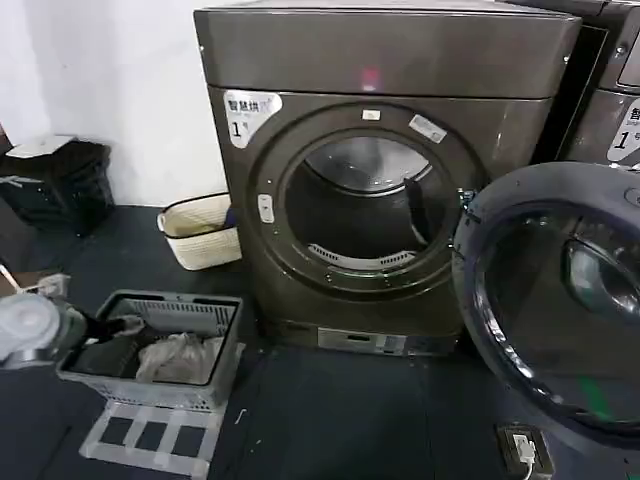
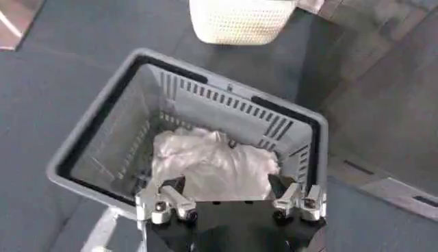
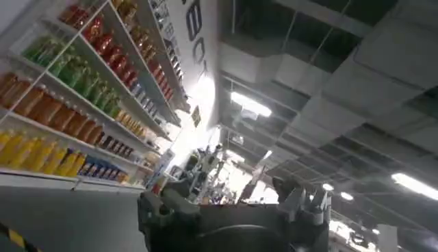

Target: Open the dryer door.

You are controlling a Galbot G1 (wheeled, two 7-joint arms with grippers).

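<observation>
Two silver fingertips (image 2: 168, 200) parted wide and holding nothing: left gripper (image 2: 233, 197) open, hovering directly above a grey slotted plastic laundry basket (image 2: 89, 130). Straight beneath the gripper, inside that basket, a crumpled white cloth (image 2: 212, 164). Just beyond the basket from the gripper, on the dark floor, a cream woven basket (image 2: 239, 20) beside the machine.

Farther ahead and to the right of the left gripper, a big boxy grey-bronze metallic dryer (image 1: 400, 60) with a white "1" sticker at its upper corner and its round drum opening (image 1: 360, 210) fully exposed. Well off to that gripper's right, the large round dryer door (image 1: 470, 270), dark tinted glass within a broad rim, standing wide open, hinged at the opening's right edge and turned out toward the camera. Behind the door, partly in view, a second grey machine (image 1: 620, 100).

Right gripper (image 3: 229, 202) pointed upward, fingers apart and empty; beyond it, ceiling strip lights (image 3: 250, 104) and, to one side, long shelves of coloured bottles (image 3: 75, 103).
</observation>
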